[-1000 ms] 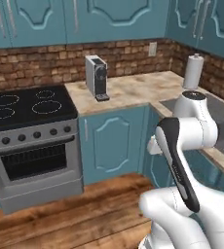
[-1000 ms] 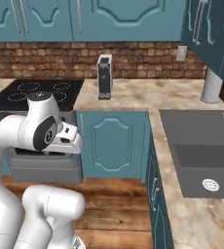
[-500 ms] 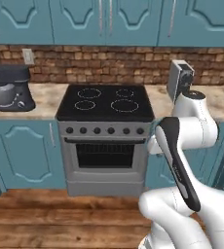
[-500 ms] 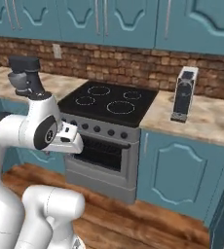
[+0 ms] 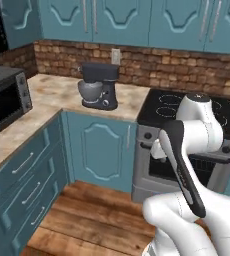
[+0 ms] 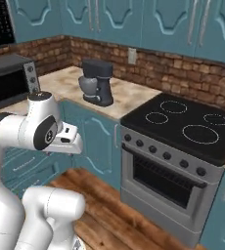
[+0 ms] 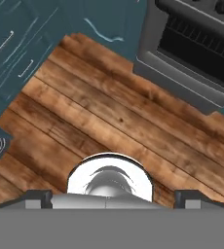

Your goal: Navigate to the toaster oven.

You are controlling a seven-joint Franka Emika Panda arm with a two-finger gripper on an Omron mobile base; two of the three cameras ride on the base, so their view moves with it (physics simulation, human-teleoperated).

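Observation:
The toaster oven (image 5: 5,102) is a dark grey box with a dark glass door and silver knobs on its right side. It stands on the beige counter at the far left of the left base view. In the right base view the toaster oven (image 6: 10,84) sits at the left edge, just beyond my arm's wrist. My arm is folded close to the base, with the hand pointing down at the wooden floor. In the hand view my gripper (image 7: 114,200) is open, its tips wide apart and nothing between them.
A dark stand mixer (image 5: 98,86) stands on the counter corner between the toaster oven and the black stove (image 6: 183,129). A black microwave (image 6: 0,23) hangs at the upper left. Teal cabinets (image 5: 24,172) line the left side, with wooden floor (image 7: 99,116) in front.
The base has turned left, so the whole picture shifted. The stove slid to the right, the coffee machine left the view, and the mixer and toaster oven came in at left.

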